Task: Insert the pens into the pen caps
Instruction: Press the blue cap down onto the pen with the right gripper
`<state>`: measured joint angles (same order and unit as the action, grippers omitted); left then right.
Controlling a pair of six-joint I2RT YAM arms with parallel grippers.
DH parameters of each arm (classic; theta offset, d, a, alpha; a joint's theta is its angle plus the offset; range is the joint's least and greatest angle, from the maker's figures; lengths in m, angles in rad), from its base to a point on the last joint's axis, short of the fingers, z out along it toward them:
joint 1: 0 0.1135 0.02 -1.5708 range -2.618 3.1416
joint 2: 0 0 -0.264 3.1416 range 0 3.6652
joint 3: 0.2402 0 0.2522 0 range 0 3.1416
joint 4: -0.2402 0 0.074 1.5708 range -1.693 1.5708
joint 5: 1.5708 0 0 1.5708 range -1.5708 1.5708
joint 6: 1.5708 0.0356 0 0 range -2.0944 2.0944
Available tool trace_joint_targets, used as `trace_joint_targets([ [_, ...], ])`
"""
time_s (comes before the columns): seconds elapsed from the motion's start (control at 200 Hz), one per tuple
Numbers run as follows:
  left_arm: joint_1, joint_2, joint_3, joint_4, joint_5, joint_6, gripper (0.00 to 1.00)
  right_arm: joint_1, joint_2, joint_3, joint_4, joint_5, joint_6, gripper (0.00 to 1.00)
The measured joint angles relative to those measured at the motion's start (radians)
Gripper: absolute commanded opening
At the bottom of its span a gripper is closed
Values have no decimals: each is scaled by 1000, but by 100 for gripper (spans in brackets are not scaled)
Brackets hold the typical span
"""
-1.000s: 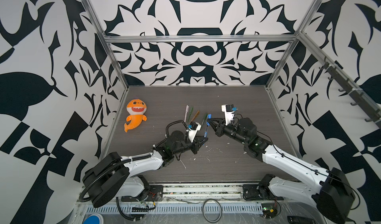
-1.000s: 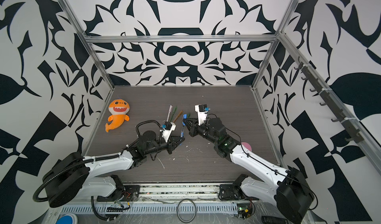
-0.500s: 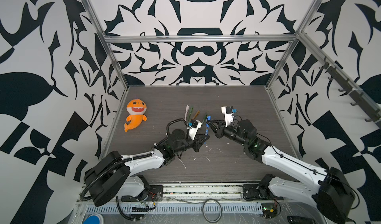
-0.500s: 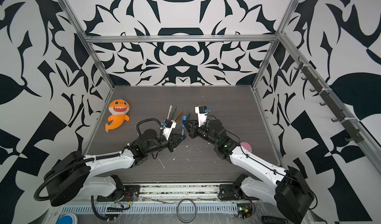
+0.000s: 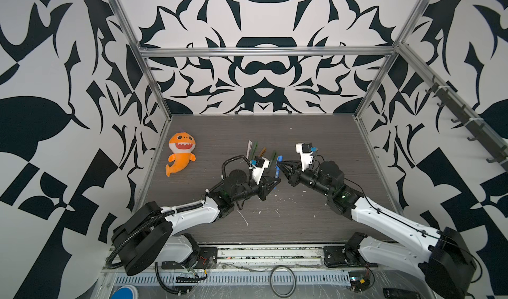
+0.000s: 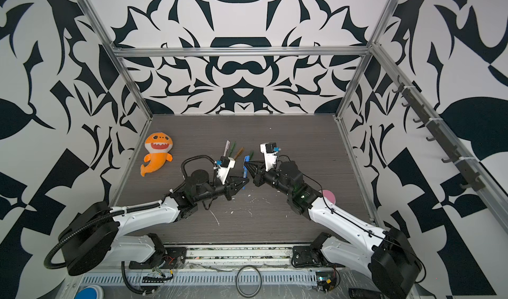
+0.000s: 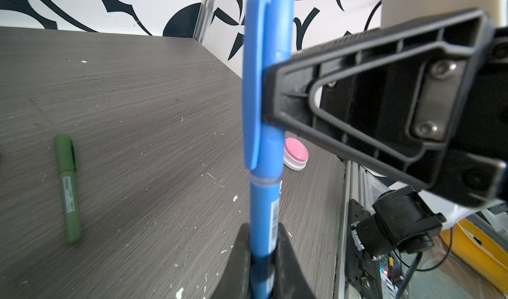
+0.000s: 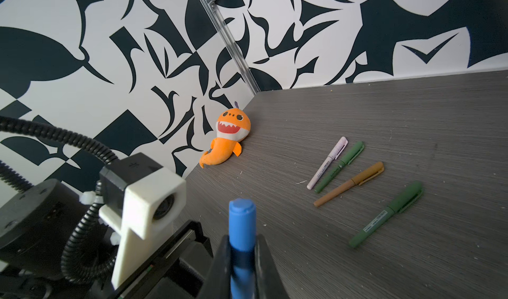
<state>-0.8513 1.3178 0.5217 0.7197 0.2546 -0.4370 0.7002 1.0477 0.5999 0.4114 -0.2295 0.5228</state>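
The blue pen is held between my two grippers. My left gripper is clamped on the bare barrel and my right gripper on the blue cap. The cap sits over the pen's tip end, its clip running along the side and its rim close to a clear ring on the barrel. The other four pens lie flat on the table, each with its cap on. The white-pink pen and a green pen lie side by side, nearly touching. The orange-brown pen is just beside them, and the second green pen lies a little apart — all roughly parallel.
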Motion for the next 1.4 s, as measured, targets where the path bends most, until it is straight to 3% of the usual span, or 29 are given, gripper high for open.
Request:
trace_joint_targets([
  [0.265,25,2,23,-23,59,-2,4,-5,5,5,8,-22,0,21],
  [0.5,54,30,57,17,56,28,4,2,-27,49,-171,-55,-8,35],
  [0.805,55,30,24,0,69,88,3,3,-113,233,-391,16,-91,37],
  [1.105,55,0,24,-42,98,167,3,-18,-45,346,-525,60,-171,37],
  [1.4,55,-13,36,-164,109,227,3,-71,-8,357,-584,48,-176,41],
])
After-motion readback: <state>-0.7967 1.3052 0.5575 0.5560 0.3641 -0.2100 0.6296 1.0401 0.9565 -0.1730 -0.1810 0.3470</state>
